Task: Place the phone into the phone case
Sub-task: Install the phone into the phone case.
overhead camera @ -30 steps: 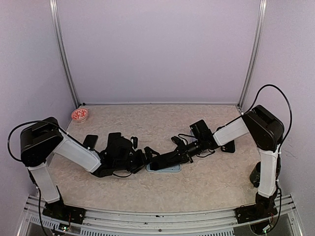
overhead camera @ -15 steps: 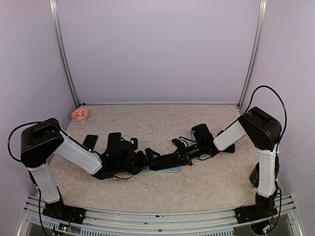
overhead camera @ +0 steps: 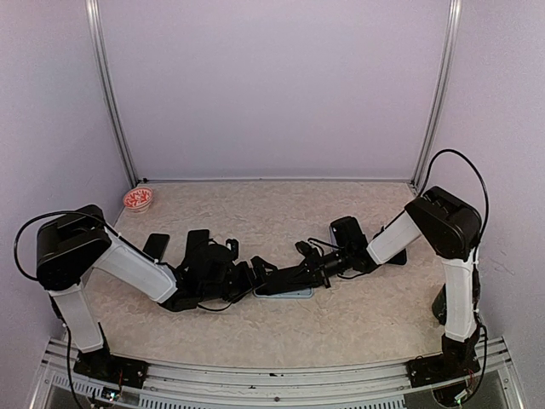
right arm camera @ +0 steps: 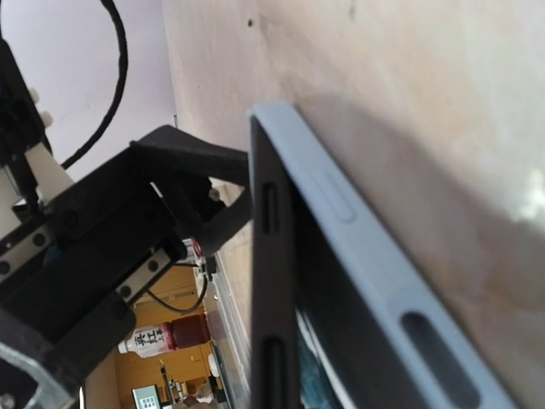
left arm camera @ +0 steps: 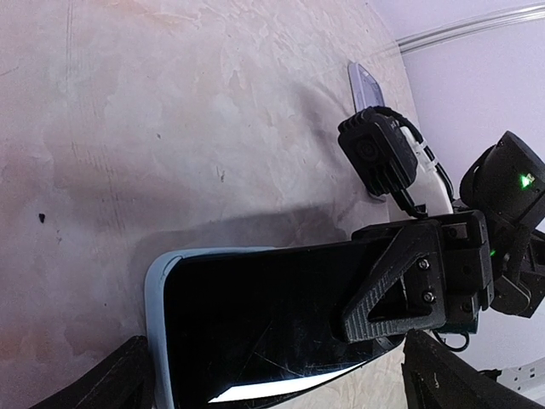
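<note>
Black slab phone (left arm camera: 255, 315) sits proud of pale-blue soft case (left arm camera: 155, 290); right gripper (overhead camera: 274, 281), closed on the phone, should press it flat while the spread-fingered left gripper (overhead camera: 247, 277) braces.

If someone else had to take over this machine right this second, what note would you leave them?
Left claw: its fingers sit on either side of the case. I can't tell whether they squeeze it.
Right claw: it grips the phone by its end. It is nearly shut.
Things: the case lies on the table between the arms, with the phone in it.
Done: the phone is laid into the case.
Left: in the right wrist view, one long edge of the phone rides above the case wall. It probably needs pressing in before the right claw lets go.
</note>
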`<state>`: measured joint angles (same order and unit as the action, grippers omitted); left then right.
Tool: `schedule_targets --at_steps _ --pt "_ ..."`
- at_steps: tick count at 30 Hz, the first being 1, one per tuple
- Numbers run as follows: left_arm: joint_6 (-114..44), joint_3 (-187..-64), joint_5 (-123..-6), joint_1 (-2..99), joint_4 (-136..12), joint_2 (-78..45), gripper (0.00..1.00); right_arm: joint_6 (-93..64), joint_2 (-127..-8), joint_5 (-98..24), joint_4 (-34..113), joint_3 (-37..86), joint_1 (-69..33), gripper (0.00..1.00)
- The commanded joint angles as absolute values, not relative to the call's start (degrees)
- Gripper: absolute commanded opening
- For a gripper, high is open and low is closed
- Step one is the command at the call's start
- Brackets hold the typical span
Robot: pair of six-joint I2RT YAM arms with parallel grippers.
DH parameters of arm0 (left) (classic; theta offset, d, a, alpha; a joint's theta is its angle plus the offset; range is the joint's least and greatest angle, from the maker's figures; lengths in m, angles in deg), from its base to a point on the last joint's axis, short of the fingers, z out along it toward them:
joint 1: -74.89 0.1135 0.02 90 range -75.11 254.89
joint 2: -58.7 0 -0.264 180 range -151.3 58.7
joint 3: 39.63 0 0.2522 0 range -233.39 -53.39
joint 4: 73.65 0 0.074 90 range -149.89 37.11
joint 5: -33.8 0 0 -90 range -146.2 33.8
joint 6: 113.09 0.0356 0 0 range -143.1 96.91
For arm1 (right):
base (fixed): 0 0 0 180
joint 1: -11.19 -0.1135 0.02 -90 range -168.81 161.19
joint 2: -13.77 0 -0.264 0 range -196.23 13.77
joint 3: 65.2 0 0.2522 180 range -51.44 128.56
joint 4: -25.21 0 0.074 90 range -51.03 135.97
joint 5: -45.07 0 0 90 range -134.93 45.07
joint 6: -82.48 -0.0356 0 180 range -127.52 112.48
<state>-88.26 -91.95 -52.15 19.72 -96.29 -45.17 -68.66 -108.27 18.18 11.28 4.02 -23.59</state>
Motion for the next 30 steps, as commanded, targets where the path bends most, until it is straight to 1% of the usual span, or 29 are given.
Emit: schedule_targets --at_steps 1,7,11,17,27,30 --pt "-89.2 -93.6 -55.9 18.0 -99.5 -46.7 0.99 -71.3 -112.0 15.6 13.8 3.6 -27.0 0.01" --pt "-89.3 -93.7 -57.7 17.6 -100.1 -47.0 0.99 -72.1 -112.9 15.2 12.4 3.7 -27.9 0.02" --pt "-89.2 -93.6 -57.7 17.6 -100.1 -46.8 0.99 -72.3 -112.9 15.1 12.2 3.7 -28.3 0.06" --pt "-89.2 -93.6 -58.0 17.3 -100.7 -46.8 0.99 -72.2 -113.1 14.7 12.2 3.8 -28.4 0.07" --pt "-88.9 -92.0 -57.7 18.2 -99.9 -44.4 0.99 -78.0 -113.6 16.5 -2.4 -0.4 -28.4 0.07" --pt "-88.6 -91.9 -57.5 18.3 -98.9 -43.5 0.99 -81.1 -114.1 17.0 -9.4 -1.6 -28.4 0.06"
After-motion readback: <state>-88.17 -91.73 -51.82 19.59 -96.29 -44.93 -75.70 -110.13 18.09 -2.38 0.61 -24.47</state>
